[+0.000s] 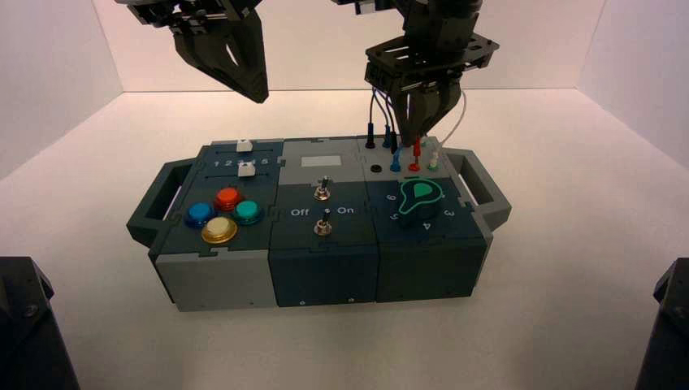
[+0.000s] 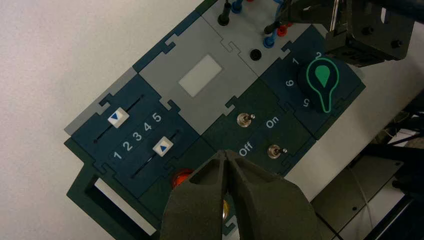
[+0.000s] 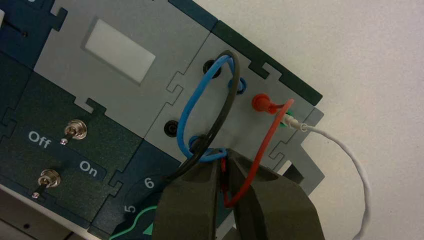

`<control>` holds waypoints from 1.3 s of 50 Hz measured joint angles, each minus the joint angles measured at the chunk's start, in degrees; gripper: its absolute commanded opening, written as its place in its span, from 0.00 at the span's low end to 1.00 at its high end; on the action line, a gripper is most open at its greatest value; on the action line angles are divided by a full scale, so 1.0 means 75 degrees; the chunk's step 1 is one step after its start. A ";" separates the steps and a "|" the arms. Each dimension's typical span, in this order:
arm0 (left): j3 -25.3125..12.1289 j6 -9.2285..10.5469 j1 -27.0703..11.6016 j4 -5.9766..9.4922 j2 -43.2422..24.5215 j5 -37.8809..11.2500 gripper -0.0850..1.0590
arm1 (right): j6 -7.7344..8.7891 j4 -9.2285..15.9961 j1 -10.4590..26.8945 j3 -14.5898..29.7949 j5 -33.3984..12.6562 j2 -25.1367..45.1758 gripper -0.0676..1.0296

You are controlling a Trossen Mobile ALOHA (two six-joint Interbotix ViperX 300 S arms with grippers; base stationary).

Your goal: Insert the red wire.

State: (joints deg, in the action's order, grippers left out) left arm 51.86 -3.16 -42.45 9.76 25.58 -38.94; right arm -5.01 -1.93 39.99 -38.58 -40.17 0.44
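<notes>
Right pincer (image 1: 409, 144) clenched on red wire (image 3: 260, 155), upper right of high view; left pincer (image 1: 260, 99) clenched, upper left.
Wire's loop: only right wrist view.

The box (image 1: 329, 290) sits on the worktop (image 1: 341, 349), 4 buttons (image 1: 224, 216) at front left, 2 switches (image 1: 322, 208) mid-panel, knob (image 1: 419, 201) right, sockets (image 1: 375, 169) behind it.

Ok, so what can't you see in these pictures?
- The lower plug of the red wire: in the right wrist view, the right gripper covers that end.
- The white wire's far end: the right wrist view's edge cuts it off.
- The yellow button: in the left wrist view, the left gripper hides most of it.
- The knob: the right wrist view's bottom edge and the right gripper cut into it.
</notes>
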 measured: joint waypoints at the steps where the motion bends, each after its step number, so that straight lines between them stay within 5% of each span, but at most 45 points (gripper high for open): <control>1: 0.0000 0.0000 0.0000 0.0012 0.0000 0.0012 0.05 | 0.0000 0.0000 0.0012 0.0000 0.0000 0.0000 0.04; 65: 0.0000 0.0000 0.0000 -0.0023 -0.0023 0.0000 0.05 | 0.0000 0.0082 0.0035 0.0035 -0.0105 -0.0082 0.04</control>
State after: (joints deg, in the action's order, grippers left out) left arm 51.86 -3.16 -42.45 9.58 25.40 -38.94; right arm -5.01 -1.32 40.25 -38.32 -40.96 -0.18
